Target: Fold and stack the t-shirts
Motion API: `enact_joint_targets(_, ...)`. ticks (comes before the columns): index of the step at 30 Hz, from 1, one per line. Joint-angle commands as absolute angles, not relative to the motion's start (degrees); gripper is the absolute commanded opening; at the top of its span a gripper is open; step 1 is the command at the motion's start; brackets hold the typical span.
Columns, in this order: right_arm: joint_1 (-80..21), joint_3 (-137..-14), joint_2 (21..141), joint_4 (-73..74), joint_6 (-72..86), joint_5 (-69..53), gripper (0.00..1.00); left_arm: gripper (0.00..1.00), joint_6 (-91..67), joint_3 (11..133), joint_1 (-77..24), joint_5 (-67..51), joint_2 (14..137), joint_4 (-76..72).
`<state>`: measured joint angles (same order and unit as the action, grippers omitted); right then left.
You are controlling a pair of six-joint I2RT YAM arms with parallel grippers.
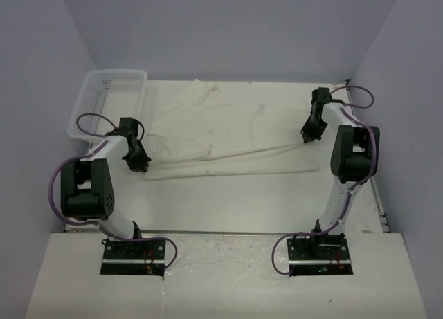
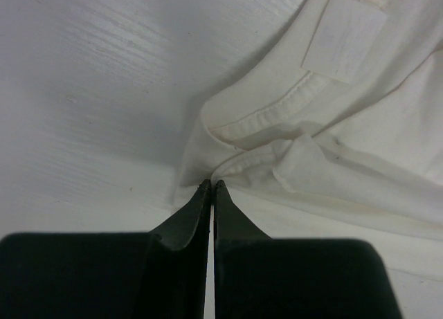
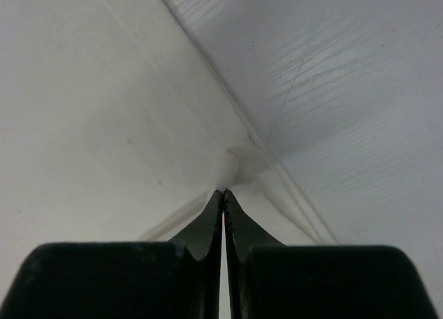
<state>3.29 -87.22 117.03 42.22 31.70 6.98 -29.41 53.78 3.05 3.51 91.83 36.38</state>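
From above, a cream t-shirt [image 1: 228, 125] lies spread and wrinkled on the surface [image 1: 228, 201] between the two arms. A white mesh basket [image 1: 111, 97] stands just beside its far-left part. The left end effector [image 1: 140, 165] is at the shirt's near-left corner and the right end effector [image 1: 309, 135] is at its right edge.

In the left wrist view, the fingers are pressed together with their tips on a folded hem [image 2: 263, 122], seemingly nipping it. A sewn label [image 2: 344, 37] shows beyond.

In the right wrist view, the fingers are clamped on a small tuft of the cloth [image 3: 228, 168], and creases run outward from it.
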Motion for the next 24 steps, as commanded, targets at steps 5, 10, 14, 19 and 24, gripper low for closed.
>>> enact_joint_targets(5, 4.22, -89.91, 117.69, 41.49, 30.15, 10.99, 0.00, 0.51, -30.32, 53.70, 3.78, 8.08, 89.75, 33.31)
enact_joint_targets(10, 4.22, -89.30, 117.16, 41.05, 30.06, 10.28, 0.00, 0.63, -29.80, 54.40, 2.12, 11.77, 79.73, 32.61)
enact_joint_targets(14, 4.22, -89.21, 116.81, 40.69, 29.88, 9.49, 0.00, 0.64, -27.60, 58.44, -3.23, 11.25, 74.54, 31.12)
enact_joint_targets(19, 4.13, -87.54, 115.05, 39.20, 29.27, 9.05, 0.05, 0.61, -25.93, 63.36, -6.15, 1.35, 77.77, 25.95)
enact_joint_targets(24, 4.13, -88.16, 115.14, 39.73, 28.74, 8.27, 0.02, 0.58, -25.75, 69.68, -7.82, -10.36, 89.98, 22.59)
